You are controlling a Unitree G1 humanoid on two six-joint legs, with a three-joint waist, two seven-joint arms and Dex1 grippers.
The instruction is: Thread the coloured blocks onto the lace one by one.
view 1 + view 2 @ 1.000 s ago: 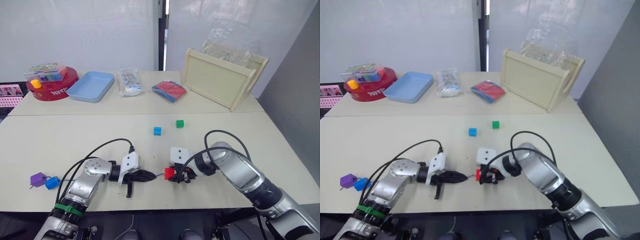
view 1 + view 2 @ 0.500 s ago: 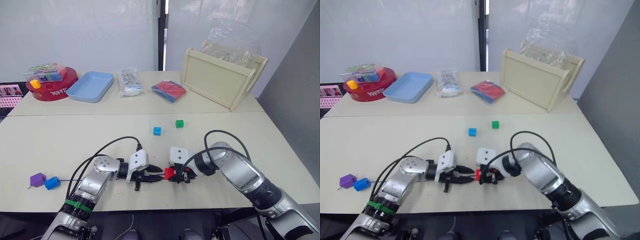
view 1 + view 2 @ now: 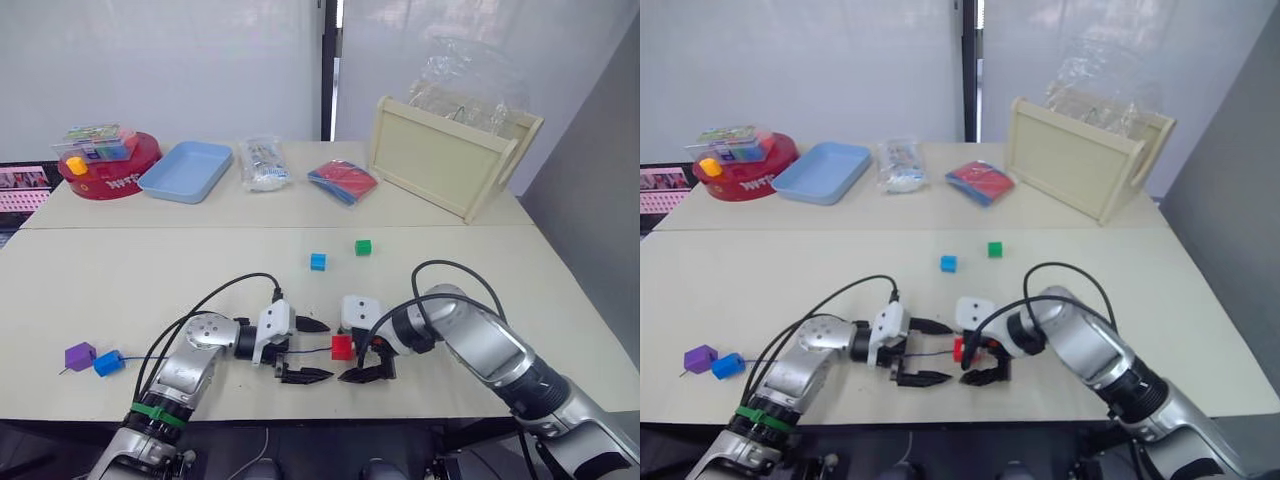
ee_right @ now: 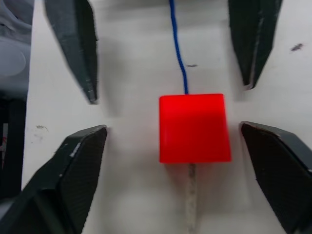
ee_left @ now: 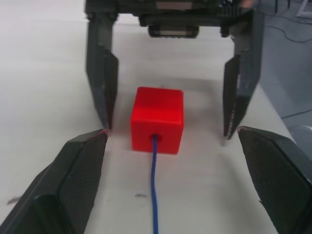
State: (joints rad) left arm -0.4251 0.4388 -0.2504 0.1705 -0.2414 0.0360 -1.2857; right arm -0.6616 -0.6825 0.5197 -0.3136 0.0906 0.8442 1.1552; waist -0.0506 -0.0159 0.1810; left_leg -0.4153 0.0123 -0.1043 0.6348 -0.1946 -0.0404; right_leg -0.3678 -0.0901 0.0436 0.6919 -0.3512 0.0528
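Observation:
The red block [image 3: 342, 347] lies on the table between my two grippers, with neither touching it. The dark-blue lace [image 5: 154, 195] enters its hole, and the pale tip [image 4: 191, 195] sticks out the far side. My left gripper [image 3: 310, 350] is open, its fingers straddling the lace just left of the block. Facing it from the right, my right gripper [image 4: 171, 127] is open around the block. A purple block [image 3: 79, 355] and a blue block [image 3: 108, 363] sit at the lace's left end. A light blue block [image 3: 318, 261] and a green block [image 3: 362, 246] lie loose farther back.
Along the back of the table stand a red round tin [image 3: 108, 170], a blue tray [image 3: 184, 170], a plastic bag [image 3: 262, 163], a red-and-blue packet [image 3: 343, 181] and a wooden crate [image 3: 450, 155]. Black cables [image 3: 215, 295] loop over both arms.
My left gripper moved right toward the red block and opened, letting go of the lace. My right gripper opened off the red block, which now rests on the table.

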